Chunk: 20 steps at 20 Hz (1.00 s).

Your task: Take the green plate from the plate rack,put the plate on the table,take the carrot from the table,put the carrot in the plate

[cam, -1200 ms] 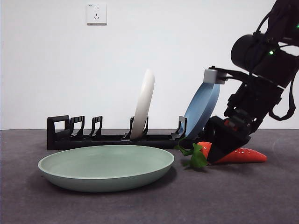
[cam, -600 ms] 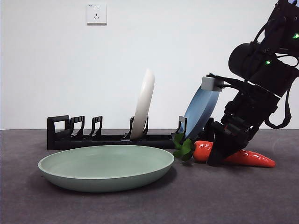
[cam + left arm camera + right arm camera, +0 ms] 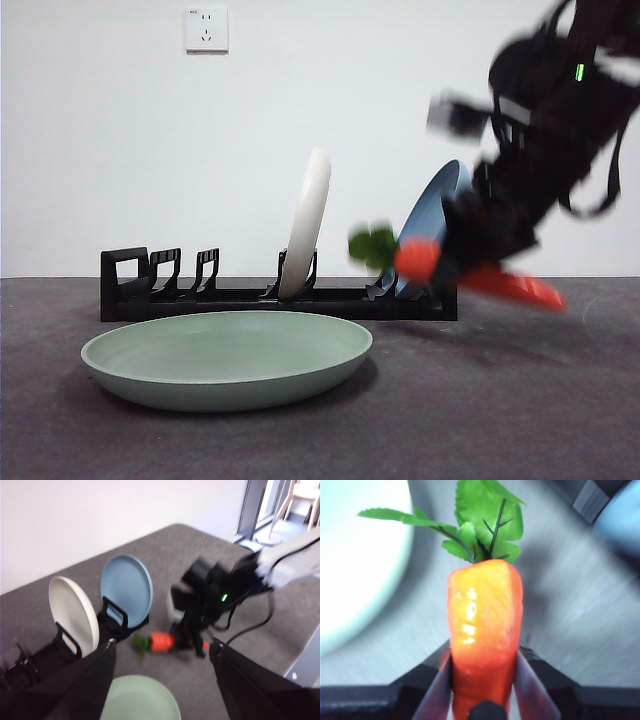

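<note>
Front view: the right arm's black two-jaw gripper (image 3: 470, 262), blurred, clasps the glossy orange-red toy carrot (image 3: 505, 283) clear above the flat dark grey table (image 3: 480, 400), at the right end of the long black plastic plate rack (image 3: 270, 295). The carrot's green leafy top points toward the rack's middle, its tapered tip away from the rack. The wide pale sage green plate (image 3: 227, 357) lies flat on the table just in front of the rack. An upright cream-white plate (image 3: 307, 222) stands in a slot near the rack's middle, and a leaning blue plate (image 3: 430, 225) sits at the end nearest the carrot.

Left wrist view: the left gripper (image 3: 162, 652) hangs high above the rack, its two black jaws spread wide with nothing between them. Below it, beside the rack's blue-plate end, the right arm holds the carrot (image 3: 161, 641); part of the green plate (image 3: 140, 700) shows nearer the camera.

Right wrist view: the right gripper's jaws press both flanks of the carrot (image 3: 484, 630), leaves pointing away from the camera, over blurred grey table.
</note>
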Tool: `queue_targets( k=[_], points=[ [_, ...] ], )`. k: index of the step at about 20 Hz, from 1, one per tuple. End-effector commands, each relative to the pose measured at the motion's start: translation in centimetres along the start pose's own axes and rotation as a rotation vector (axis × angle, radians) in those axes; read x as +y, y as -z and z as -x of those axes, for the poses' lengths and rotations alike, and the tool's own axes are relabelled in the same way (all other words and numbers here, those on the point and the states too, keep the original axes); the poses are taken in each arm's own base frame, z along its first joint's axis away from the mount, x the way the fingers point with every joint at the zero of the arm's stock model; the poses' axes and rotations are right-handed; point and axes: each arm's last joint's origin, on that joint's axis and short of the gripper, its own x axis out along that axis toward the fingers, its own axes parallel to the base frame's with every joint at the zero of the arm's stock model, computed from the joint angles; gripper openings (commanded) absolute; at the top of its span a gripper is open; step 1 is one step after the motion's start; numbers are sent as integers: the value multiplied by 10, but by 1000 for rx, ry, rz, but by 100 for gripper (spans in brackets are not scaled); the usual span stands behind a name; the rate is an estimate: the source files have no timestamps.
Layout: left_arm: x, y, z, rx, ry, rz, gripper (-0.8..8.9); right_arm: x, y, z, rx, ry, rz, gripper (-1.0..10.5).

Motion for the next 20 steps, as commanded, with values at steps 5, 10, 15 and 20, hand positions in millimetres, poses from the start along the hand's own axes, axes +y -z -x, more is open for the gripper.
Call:
queue_targets(
  k=[5,10,15,20],
  points=[
    [1,5,0,43,-9,-12,315,70,-47,32,-183,-85,31,-9],
    [1,7,0,65,-11,-24,315,125,-64,-11,-243,-145,117,-11],
    [2,9,0,89,-14,-33,315,140,-51,-72,-181,-125,103,-11],
    [2,12,1,112,-18,-43,315,140,-39,-98,-105,-127,100,-11]
  ],
)
